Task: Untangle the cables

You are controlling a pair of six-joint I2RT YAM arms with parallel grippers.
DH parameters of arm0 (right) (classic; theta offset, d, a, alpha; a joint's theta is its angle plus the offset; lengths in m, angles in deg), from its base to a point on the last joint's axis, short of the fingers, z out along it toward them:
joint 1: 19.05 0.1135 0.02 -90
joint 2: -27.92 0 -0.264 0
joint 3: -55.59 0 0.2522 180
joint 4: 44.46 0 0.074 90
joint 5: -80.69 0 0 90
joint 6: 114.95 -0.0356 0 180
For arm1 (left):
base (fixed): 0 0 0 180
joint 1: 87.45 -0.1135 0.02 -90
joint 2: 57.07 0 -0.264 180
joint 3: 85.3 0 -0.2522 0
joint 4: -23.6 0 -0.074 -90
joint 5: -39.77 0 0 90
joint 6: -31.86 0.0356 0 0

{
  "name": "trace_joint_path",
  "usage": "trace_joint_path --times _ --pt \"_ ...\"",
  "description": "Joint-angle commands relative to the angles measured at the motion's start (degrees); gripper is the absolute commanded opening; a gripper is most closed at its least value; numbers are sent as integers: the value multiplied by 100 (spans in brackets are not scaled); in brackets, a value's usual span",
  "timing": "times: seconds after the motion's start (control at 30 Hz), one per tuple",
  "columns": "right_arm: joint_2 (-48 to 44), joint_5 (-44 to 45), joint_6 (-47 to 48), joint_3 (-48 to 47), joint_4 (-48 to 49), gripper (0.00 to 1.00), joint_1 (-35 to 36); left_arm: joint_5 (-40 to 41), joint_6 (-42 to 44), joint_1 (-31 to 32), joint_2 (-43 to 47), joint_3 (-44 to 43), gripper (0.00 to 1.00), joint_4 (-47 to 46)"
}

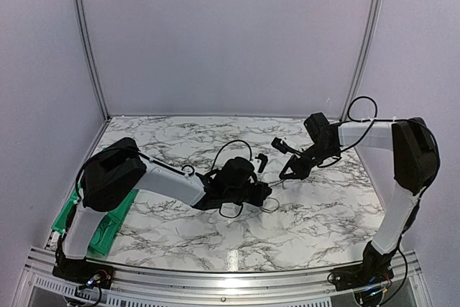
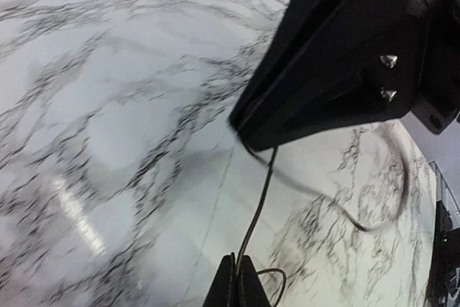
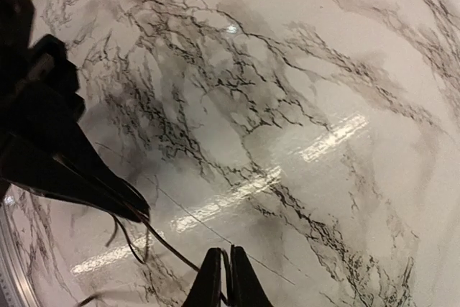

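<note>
Left fingers (image 2: 221, 291) tight on blurred cable (image 2: 257, 203)

A white marble-patterned table (image 1: 316, 221) with grey-black veins fills the floor of the scene. A green bin (image 1: 108, 231) sits at its left edge, partly hidden. Plain pale walls (image 1: 230, 34) stand behind, with 2 metal poles (image 1: 86, 34) rising from the far corners. A metal rail (image 1: 230, 280) runs along the near edge.

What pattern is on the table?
The table is white marble with dark veins, clearest in the top external view.
</note>
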Motion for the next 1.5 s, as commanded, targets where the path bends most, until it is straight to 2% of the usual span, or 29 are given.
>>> trace_joint_path --times 0.0,0.17,0.3,0.6,0.73,0.87,1.03,1.2,1.37,1.47 --pt "-30 676 -207 -151 162 10 30 902 -80 -253 1282 1039 0 9" --pt "222 932 -327 -190 168 20 -15 1660 224 -365 2819 2248 0 86" --pt "262 960 -326 -215 139 22 -19 2144 436 -456 3951 2741 0 733" --pt "163 1059 -244 -208 137 22 -15 3107 705 -820 5488 2698 0 3715" --pt "174 1044 -211 -208 115 22 -16 3609 517 -1290 6014 2842 0 4772" --pt "196 1049 -178 -208 98 23 -17 3834 205 -1969 6603 3163 0 5427" --pt "239 1054 -161 -222 80 23 -15 4406 -362 -2741 7215 3735 0 5409" --pt "260 1057 -139 -226 60 23 -15 4409 -612 -3264 7234 4035 0 4666" --pt "243 1052 -134 -225 51 23 -16 4570 -1205 -3743 6317 3799 0 4371" --pt "225 1068 -113 -217 44 23 -15 4731 -1696 -3781 5700 3477 0 4371"
